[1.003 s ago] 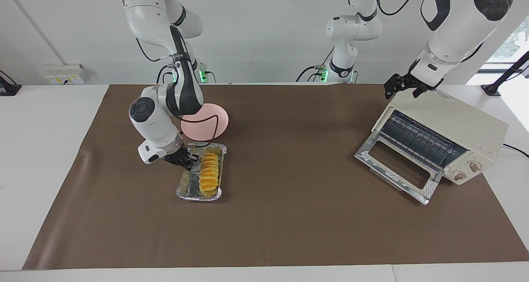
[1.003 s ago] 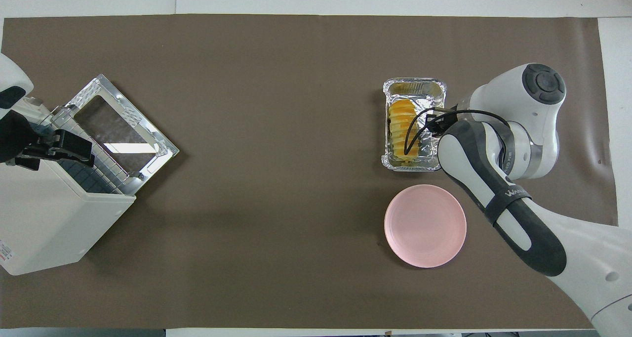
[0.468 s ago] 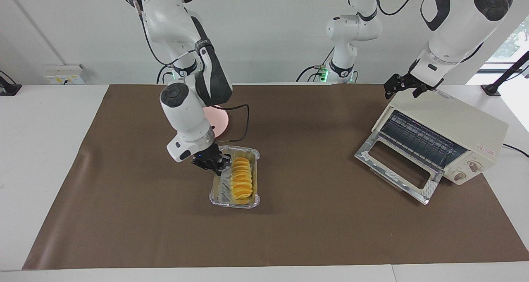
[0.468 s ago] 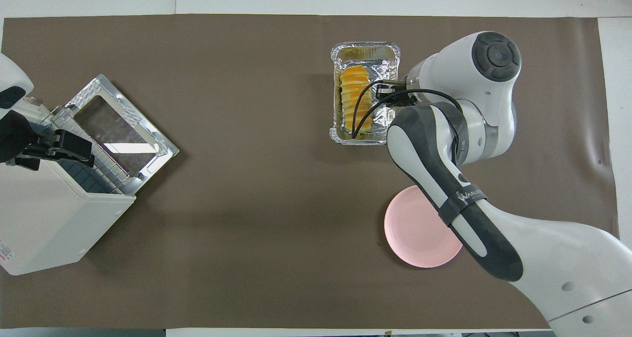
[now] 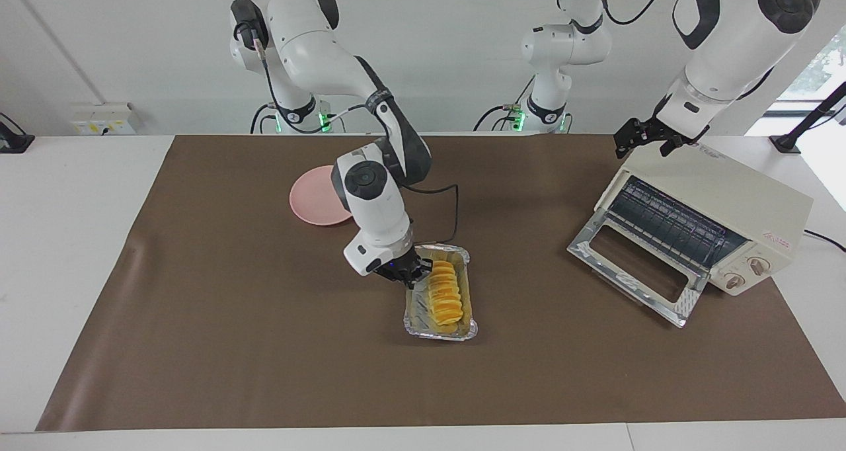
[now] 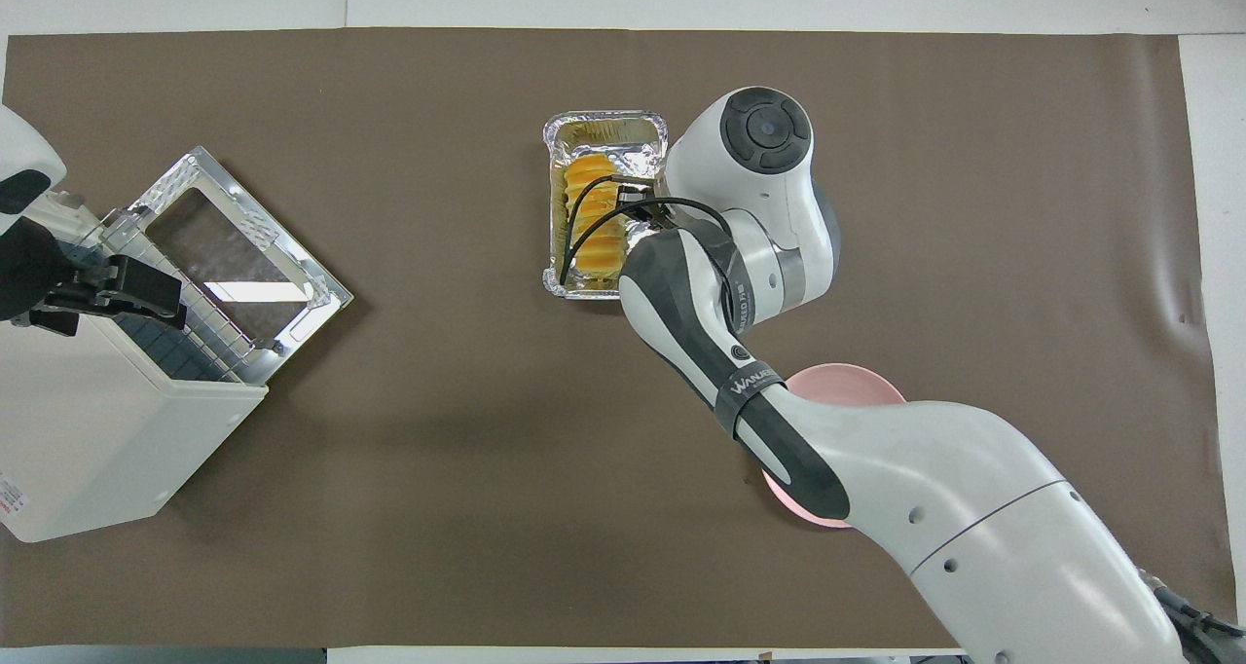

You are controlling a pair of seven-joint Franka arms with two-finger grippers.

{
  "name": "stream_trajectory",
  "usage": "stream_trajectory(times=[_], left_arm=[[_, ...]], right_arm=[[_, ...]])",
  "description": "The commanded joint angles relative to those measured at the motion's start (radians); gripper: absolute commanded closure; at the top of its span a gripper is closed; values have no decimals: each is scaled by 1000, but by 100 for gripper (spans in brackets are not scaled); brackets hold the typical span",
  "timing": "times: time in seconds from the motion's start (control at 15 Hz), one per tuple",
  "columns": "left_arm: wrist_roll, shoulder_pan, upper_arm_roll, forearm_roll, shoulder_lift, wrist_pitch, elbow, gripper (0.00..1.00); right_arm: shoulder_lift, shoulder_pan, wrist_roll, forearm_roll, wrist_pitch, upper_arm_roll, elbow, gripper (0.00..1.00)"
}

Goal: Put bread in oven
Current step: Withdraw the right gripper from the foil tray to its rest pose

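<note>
The right arm's tool is down at the rim of the crinkled silver foil tray, on the long side toward the right arm's end of the bench, and its fingers are pinched on that rim. Just beside the tool, inside the tray, lies the ridged golden yellow-orange bread loaf. The round pink plate sits nearer the robots than the tool, partly hidden by the arm in the overhead view. The tray is held just above the brown mat covering the white bench. Well apart, toward the left arm's end, stands the cream-white boxy toaster oven, its glass, metal-framed door dropped open. The left arm's tool waits at the oven's top edge; it is wide open.
</note>
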Motion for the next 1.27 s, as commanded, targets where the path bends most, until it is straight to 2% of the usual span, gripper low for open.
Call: stream_trajectory(times=[0.0, 0.27, 0.33, 0.4, 0.53, 0.6, 0.67, 0.94, 1.2], left_arm=[[-1, 7, -6, 20, -17, 15, -16, 0], [-1, 7, -6, 20, -17, 16, -16, 0], [-1, 7, -6, 20, -17, 15, -16, 0], [-1, 7, -6, 20, -17, 16, -16, 0], [-1, 7, -6, 20, -17, 15, -16, 0], [-1, 7, -6, 20, -17, 15, -16, 0], [-1, 7, -6, 20, -17, 15, -16, 0], [-1, 7, -6, 20, -17, 15, -16, 0], [-1, 7, -5, 20, -17, 18, -16, 0]], right_arm=[[-1, 8, 60, 0, -17, -4, 2, 100], [-1, 25, 65, -3, -4, -4, -7, 100], [-1, 28, 63, -10, 5, -4, -10, 93], [-3, 27, 60, -36, -1, -6, -13, 72], [-10, 17, 58, -107, -42, -4, 6, 45], [-12, 14, 57, -110, -47, -4, 20, 11], [-20, 7, 52, -116, -62, -7, 28, 0], [-127, -55, -43, -116, -135, -12, 31, 0], [-318, -182, -231, -121, -406, -12, -4, 0]])
